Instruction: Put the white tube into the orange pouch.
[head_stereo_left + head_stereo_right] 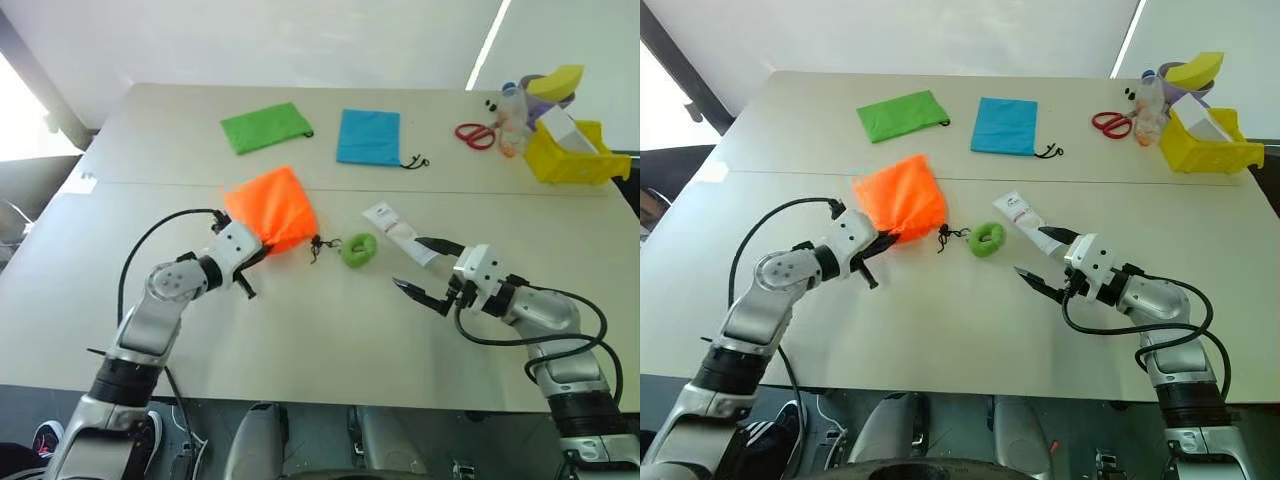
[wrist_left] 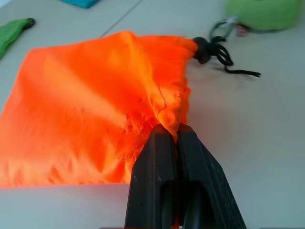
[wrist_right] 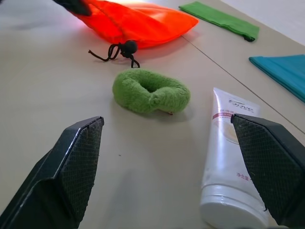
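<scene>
Left gripper (image 1: 258, 252) is clamped tight on a pinched fold at the near edge of the orange pouch (image 1: 271, 207); in the left wrist view the two black fingers (image 2: 159, 186) meet with orange fabric bunched between them. The pouch lies on the beige table (image 1: 300, 340), left of centre, its grasped edge drawn up off the surface. Its dark cord (image 1: 321, 245) with a knotted end trails from the pouch corner onto the table toward the right.

Just beside the cord end sits a green ring-shaped fuzzy object (image 1: 358, 249), resting flat, apart from the pouch body. To its right the white tube (image 1: 400, 232) lies flat on the table, cap end toward the robot, reddish print visible on its face in the right wrist view.

Right gripper (image 1: 428, 270) stands with its fingers spread wide, holding nothing. It sits at the cap end of the tube; the far finger overlaps that end in the head views, and contact cannot be confirmed. The tube is outside the pouch, well apart from it, with the green ring between them.

Farther back on the table: a green fabric pouch (image 1: 266, 127), then a blue fabric pouch (image 1: 369, 137), red-handled scissors (image 1: 476, 135), and a yellow bin (image 1: 577, 158) at the far right corner.
</scene>
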Motion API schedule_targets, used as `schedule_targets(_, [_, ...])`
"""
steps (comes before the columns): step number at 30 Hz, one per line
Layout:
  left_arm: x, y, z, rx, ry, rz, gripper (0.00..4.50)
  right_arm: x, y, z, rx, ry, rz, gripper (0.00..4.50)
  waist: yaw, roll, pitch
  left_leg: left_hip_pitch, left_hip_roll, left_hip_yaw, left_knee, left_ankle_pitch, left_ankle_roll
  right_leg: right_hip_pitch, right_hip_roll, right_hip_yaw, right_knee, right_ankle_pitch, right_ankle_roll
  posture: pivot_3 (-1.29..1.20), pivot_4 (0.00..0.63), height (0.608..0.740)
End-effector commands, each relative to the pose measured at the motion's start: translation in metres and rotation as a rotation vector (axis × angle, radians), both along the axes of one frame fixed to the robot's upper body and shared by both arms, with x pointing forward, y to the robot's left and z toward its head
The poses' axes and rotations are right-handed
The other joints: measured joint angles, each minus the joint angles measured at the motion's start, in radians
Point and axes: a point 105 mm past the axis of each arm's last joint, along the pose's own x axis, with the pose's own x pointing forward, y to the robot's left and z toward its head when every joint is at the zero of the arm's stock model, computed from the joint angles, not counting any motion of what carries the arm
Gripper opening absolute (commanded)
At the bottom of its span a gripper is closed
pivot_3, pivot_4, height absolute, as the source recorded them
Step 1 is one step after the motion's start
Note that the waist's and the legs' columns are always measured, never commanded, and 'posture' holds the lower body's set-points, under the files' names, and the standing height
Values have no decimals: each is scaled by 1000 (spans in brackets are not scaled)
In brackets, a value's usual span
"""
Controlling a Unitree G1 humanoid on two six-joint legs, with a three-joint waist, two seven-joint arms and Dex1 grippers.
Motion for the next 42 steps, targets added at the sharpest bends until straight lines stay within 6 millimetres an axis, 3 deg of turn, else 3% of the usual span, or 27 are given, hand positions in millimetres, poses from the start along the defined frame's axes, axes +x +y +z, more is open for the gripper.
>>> schedule_targets(1, [-12,-4,10,-15,8,-42,61,5,-7,12,-13,-56,-24,4500,1,0,0,0,0,0,0,0,0,0,0,0,0,0,0,0,150,740])
schedule_targets(4, [-18,-9,15,-44,24,-53,61,11,-13,13,-17,-54,-62,4500,1,0,0,0,0,0,0,0,0,0,0,0,0,0,0,0,150,740])
schedule_targets(8, [-10,-3,18,-28,-18,12,61,24,-16,8,15,65,-137,4500,1,0,0,0,0,0,0,0,0,0,0,0,0,0,0,0,150,740])
schedule_targets(15, [-3,-4,15,-38,-42,37,61,53,-30,21,60,231,-350,4500,1,0,0,0,0,-1,0,0,0,0,0,1,1,0,0,0,150,740])
schedule_targets(26, [-2,-3,11,-37,-49,46,61,35,-38,2,-41,473,-376,4500,-1,0,0,-2,-1,0,0,0,0,-1,-1,-1,-1,0,0,0,150,740])
schedule_targets(29, [-2,-4,11,-38,-49,43,0,39,-35,6,18,473,-398,3689,-1,0,0,-1,0,0,0,0,0,-1,1,-1,0,0,0,0,150,740])
schedule_targets(33, [-2,-4,11,-37,-51,38,0,36,-31,3,1,484,-391,1827,0,0,0,-1,0,0,0,0,0,-1,1,-1,0,0,0,0,150,740])
schedule_targets(42, [-2,-4,11,-35,-50,35,0,33,-30,5,-24,453,-366,1827,0,0,0,-1,0,0,0,0,0,-1,1,-1,0,0,0,0,150,740])
